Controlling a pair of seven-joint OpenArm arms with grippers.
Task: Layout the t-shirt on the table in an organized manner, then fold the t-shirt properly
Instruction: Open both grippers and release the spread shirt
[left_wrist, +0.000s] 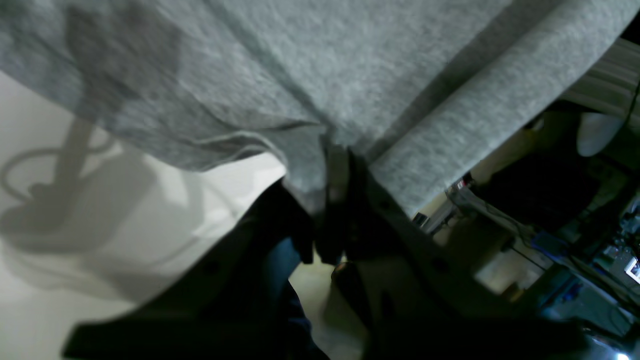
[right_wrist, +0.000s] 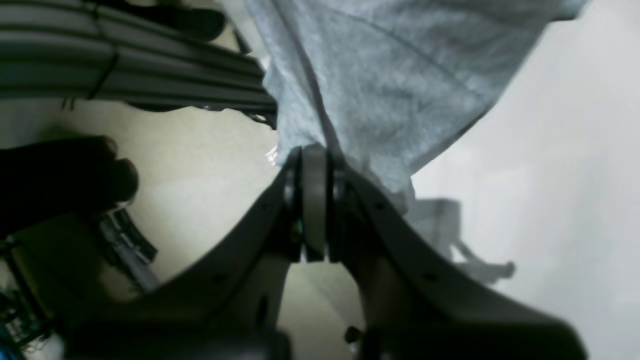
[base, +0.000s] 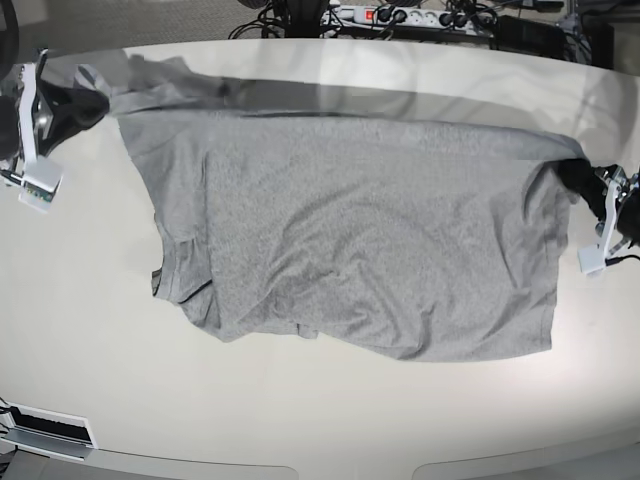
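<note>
Pinched shut on the far corners of the limp, light t-shirt (base: 360, 230), both the left gripper (left_wrist: 336, 165) and the right gripper (right_wrist: 314, 165) hold hems, the best grip for stretching it across the table (base: 330, 410).

Power strip (base: 400, 15), tangled cables beyond.

You see the heather-grey t-shirt (base: 350, 230) spread plain side up, wrinkled, across the glossy off-white table (base: 90, 380), far edge lifted at both corners.

Glossy off-white table (base: 90, 380), grey t-shirt (base: 370, 240) spread wrinkled across its middle.
</note>
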